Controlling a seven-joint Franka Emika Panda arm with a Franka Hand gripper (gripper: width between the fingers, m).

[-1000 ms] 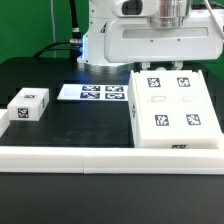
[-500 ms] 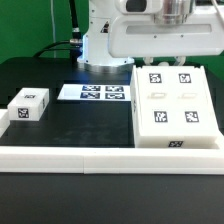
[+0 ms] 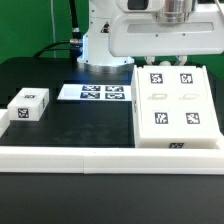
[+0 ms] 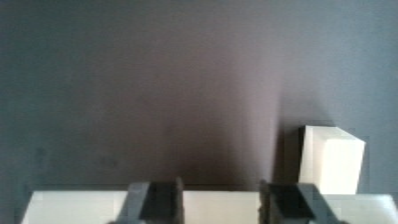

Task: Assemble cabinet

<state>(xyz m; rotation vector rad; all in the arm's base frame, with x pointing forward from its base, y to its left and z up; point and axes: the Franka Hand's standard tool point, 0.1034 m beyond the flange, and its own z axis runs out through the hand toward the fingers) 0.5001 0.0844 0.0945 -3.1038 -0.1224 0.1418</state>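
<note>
Upper right in the exterior view, the jaws grip the far end of the white cabinet body (image 3: 175, 108), which is tilted up from the black surface (image 3: 80, 125).

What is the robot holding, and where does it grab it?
The white cabinet body, pinched by the end effector near the middle of its top edge.

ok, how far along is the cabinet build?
Well along. Done: the two doors look fitted into the body. The cabinet body is tilted up, its near end against the rail, and the small tagged block sits apart at the exterior view's left. In hand: the body's far end. Left: standing the body up and joining the small tagged block.
</note>
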